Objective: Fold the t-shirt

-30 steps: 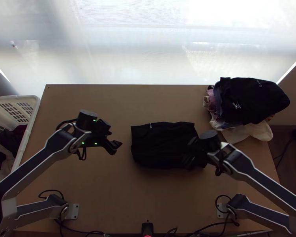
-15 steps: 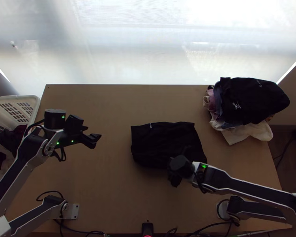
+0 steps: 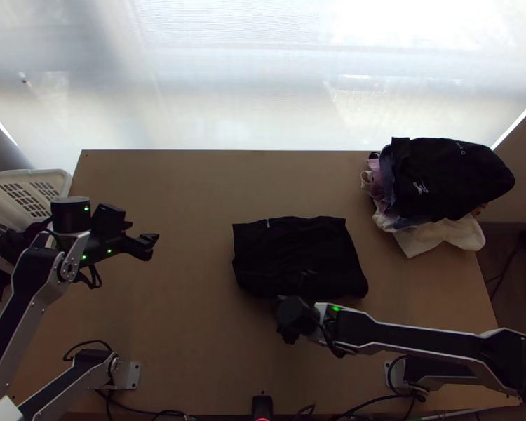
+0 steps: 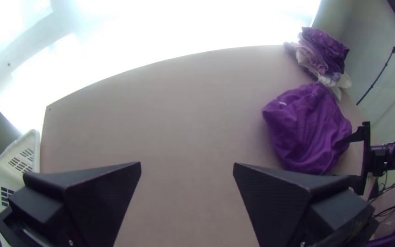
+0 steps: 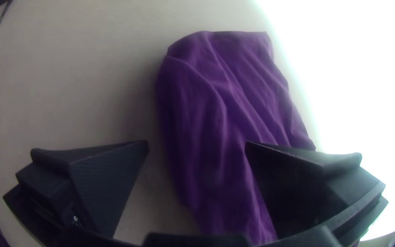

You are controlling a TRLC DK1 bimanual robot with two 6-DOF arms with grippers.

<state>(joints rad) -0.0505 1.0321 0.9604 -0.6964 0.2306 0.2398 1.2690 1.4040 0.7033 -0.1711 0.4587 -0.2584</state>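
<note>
The black t-shirt [image 3: 298, 252] lies folded into a compact, roughly rectangular bundle at the middle of the table, lightly wrinkled; it looks purple in the wrist views. My left gripper [image 3: 148, 245] is over the table's left part, well apart from the shirt; in the left wrist view the left gripper [image 4: 187, 167] stands open over bare wood. At the shirt's near edge is my right gripper [image 3: 297, 309]. The right wrist view has the right gripper [image 5: 197, 145] open, with one finger over the shirt [image 5: 225, 105] and nothing held between them.
A heap of clothes [image 3: 445, 182], dark on top with white cloth beneath, sits at the table's far right corner. The white basket [image 3: 61, 184] with dark clothes stands at the left edge. Bare wood [image 3: 193, 189] stretches left of and beyond the shirt.
Both grippers have moved left; the right one has also come nearer to the table's near edge, from the shirt's right part to its near edge. The shirt lies as before.
</note>
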